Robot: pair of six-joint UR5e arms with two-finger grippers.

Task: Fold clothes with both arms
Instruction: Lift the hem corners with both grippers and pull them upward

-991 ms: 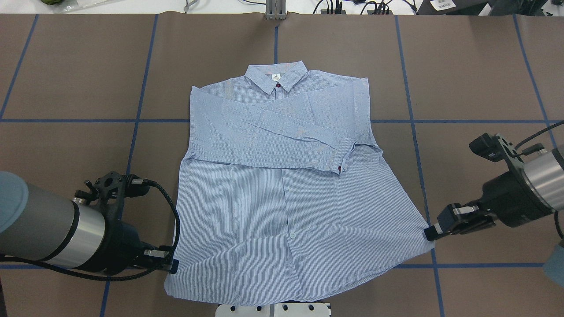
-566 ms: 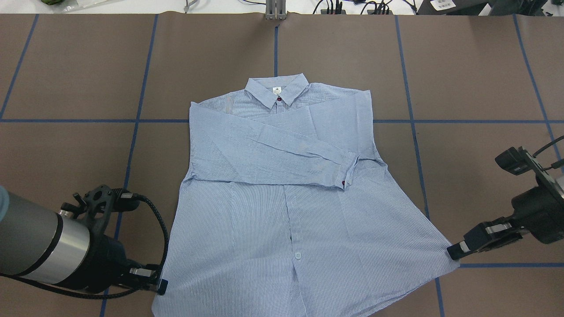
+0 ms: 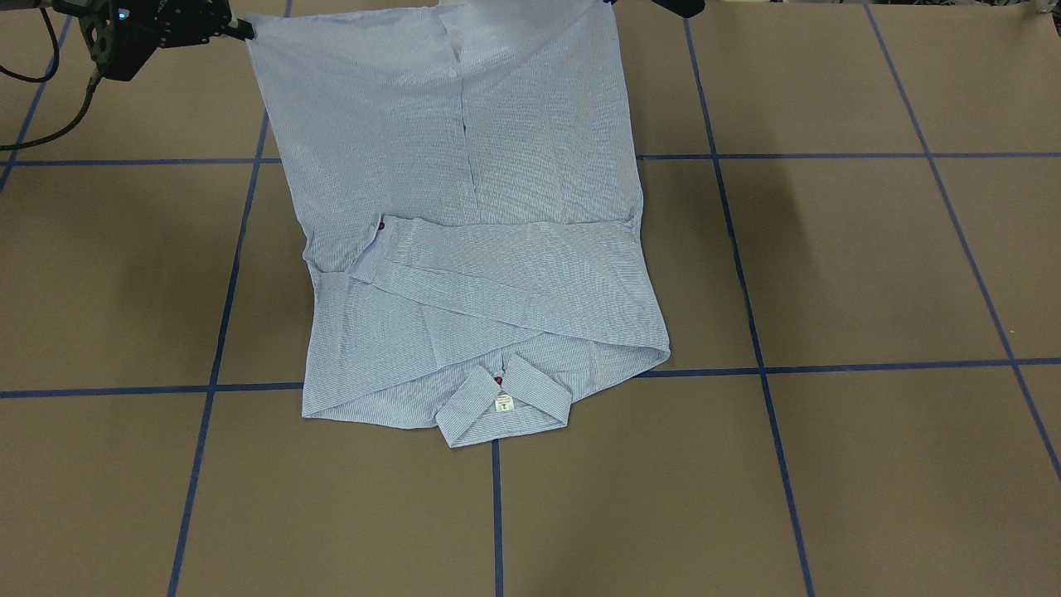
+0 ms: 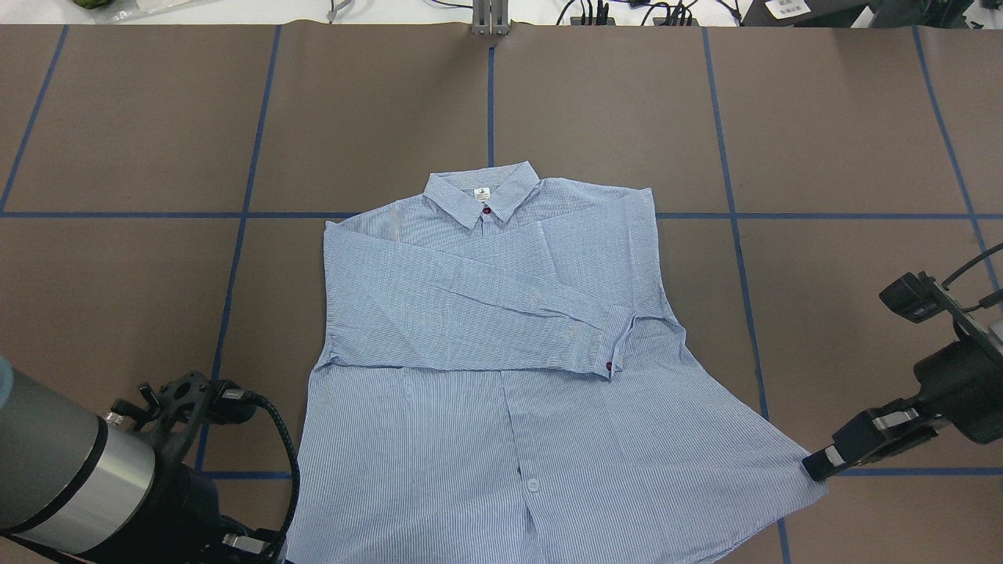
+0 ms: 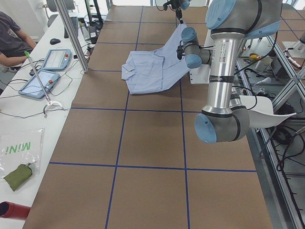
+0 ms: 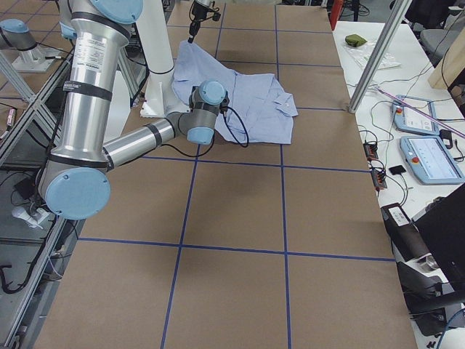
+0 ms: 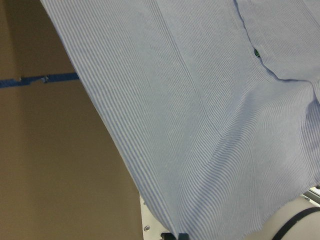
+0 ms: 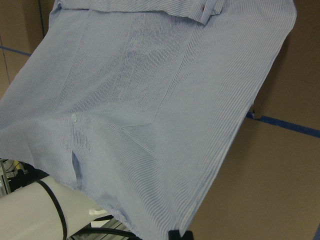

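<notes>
The light blue striped shirt (image 4: 501,392) lies front up on the brown table, collar (image 4: 482,196) far from me. One sleeve is folded across the chest, its cuff button (image 4: 609,365) red. My left gripper (image 4: 270,552) is shut on the left hem corner at the overhead view's bottom edge; its fingertips show in the left wrist view (image 7: 181,235). My right gripper (image 4: 815,468) is shut on the right hem corner and also shows in the front view (image 3: 246,33). The hem end hangs lifted and stretched between both grippers; the collar end rests on the table.
The table (image 4: 627,117) is marked with blue tape lines. My white pedestal base (image 8: 30,210) sits just under the lifted hem. Cables and a metal post (image 4: 490,19) stand at the far edge. An operators' bench with tablets (image 5: 45,78) runs along the far side.
Both grippers have pulled back toward my base, keeping hold of the hem corners. The whole shirt has slid toward me, collar included, and the hem has spread wider.
</notes>
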